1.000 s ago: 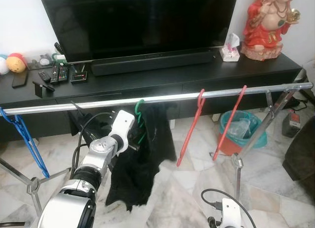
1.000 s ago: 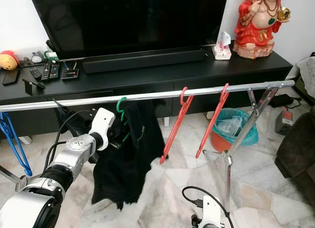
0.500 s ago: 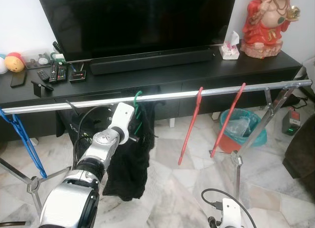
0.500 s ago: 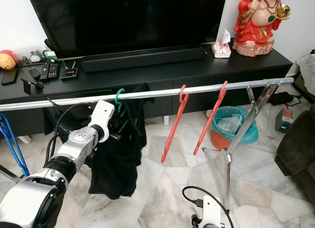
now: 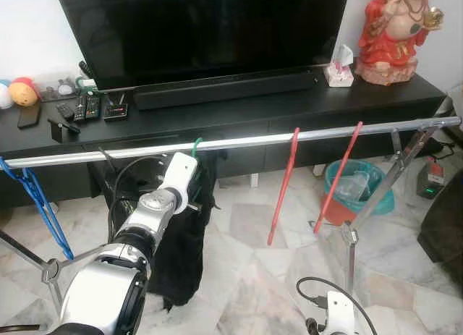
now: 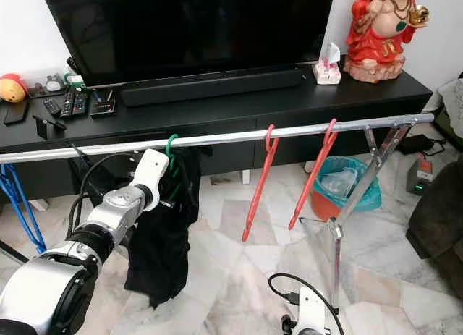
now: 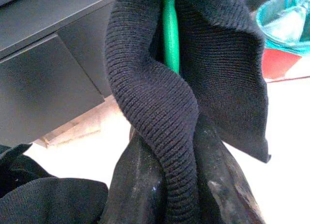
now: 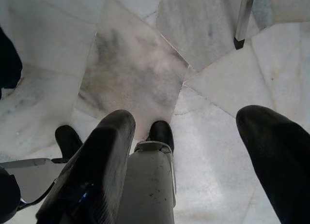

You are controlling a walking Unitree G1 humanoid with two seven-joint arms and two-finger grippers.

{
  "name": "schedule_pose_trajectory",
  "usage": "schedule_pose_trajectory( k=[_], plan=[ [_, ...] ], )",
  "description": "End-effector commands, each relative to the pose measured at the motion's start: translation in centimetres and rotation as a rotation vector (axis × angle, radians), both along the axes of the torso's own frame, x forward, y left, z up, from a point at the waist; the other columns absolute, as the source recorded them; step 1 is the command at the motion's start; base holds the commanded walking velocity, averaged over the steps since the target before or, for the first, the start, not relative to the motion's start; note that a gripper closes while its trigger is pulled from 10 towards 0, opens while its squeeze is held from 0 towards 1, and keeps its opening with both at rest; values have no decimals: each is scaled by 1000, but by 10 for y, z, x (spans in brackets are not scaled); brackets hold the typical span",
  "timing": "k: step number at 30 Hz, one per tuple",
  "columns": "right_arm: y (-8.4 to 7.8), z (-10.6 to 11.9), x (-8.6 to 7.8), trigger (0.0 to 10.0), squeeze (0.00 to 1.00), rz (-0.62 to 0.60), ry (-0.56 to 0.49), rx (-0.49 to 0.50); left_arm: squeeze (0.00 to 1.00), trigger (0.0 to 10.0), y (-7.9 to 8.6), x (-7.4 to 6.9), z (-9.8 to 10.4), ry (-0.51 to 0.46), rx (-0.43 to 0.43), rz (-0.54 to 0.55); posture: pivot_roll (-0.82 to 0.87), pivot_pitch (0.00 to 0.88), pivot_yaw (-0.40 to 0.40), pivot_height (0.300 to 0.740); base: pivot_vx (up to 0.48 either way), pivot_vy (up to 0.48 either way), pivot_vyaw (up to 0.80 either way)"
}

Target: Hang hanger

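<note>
The green hanger point(image 6: 171, 148) w/ a black knit garment point(image 6: 163, 234) on it has its hook on the silver rail point(image 6: 239, 137), near the rail's left part. The left gripper point(image 7: 167, 185) is up by the garment, just under the rail. In the left wrist view its black fingers point(image 7: 138, 180) are pressed in on a fold of the knit cloth, w/ the green hanger neck right above. So the jaws are pinching the garment and prob. the hanger inside it.

Two red hangers point(image 6: 258, 184) hang further right on the rail, and a blue hanger point(image 6: 16, 205) hangs at the far left. Behind is the black TV desk point(image 6: 217, 107).

The right gripper point(image 8: 184, 151) hangs low over the marble floor point(image 8: 135, 54), jaws spread wide, holding nothing.

What could go wrong: if the arm pulls away w/ the cloth pinched, it could tug the hook off the rail, or drag the garment off the hanger. The hook may not sit fully over; can't tell from here.
</note>
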State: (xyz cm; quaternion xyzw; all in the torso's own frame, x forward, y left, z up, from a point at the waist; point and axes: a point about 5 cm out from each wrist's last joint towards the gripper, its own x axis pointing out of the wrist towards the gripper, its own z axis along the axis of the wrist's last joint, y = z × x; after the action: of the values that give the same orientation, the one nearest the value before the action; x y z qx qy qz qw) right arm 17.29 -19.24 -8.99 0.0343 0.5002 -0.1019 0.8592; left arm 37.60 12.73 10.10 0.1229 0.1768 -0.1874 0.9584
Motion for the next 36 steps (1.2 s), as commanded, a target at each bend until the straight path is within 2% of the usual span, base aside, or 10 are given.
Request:
schedule_pose_trajectory(
  k=[1, 6, 7, 8, 10, 22, 28, 30, 36],
  plan=[
    [1, 0, 1, 10000, 0, -7, -8, 8, 0, 10000, 1, -4, -8, 44, 35, -31, -214, 0, 58, 740, 0, 0, 0],
    [2, 1, 2, 10000, 0, -7, -9, 9, 0, 10000, 2, -7, -11, 46, 16, -42, -214, 0, 58, 740, 0, 0, 0],
    [2, 1, 2, 10000, 0, -7, -9, 9, 55, 10000, 2, -7, -11, 46, 16, -42, -214, 0, 58, 740, 0, 0, 0],
    [2, 1, 2, 10000, 0, -6, -9, 8, 973, 10000, 2, -6, -9, 38, -4, -38, -211, 0, 54, 740, 0, 0, 0],
    [1, 1, 2, 10000, 0, -4, -9, 7, 1000, 10000, 2, -5, -7, 29, -17, -30, -212, 0, 53, 740, 0, 0, 0],
    [0, 1, 2, 10000, 0, -2, -9, 4, 1000, 10000, -3, -4, 4, -20, -104, -99, -210, 0, 49, 740, 0, 0, 0],
    [0, 1, 2, 10000, 0, -1, -9, 4, 1000, 10000, 7, -8, 9, -56, -117, -141, -206, 0, 48, 740, 0, 0, 0],
    [0, 1, 2, 10000, 0, -1, -8, 4, 1000, 10000, 15, -12, 13, -85, -134, -149, -206, 0, 48, 740, 0, 0, 0],
    [0, 0, 1, 10000, 0, -26, -10, 8, 1000, 10000, 25, -21, 20, -121, -171, -163, -198, 0, 45, 740, 0, 0, 0]
  ],
)
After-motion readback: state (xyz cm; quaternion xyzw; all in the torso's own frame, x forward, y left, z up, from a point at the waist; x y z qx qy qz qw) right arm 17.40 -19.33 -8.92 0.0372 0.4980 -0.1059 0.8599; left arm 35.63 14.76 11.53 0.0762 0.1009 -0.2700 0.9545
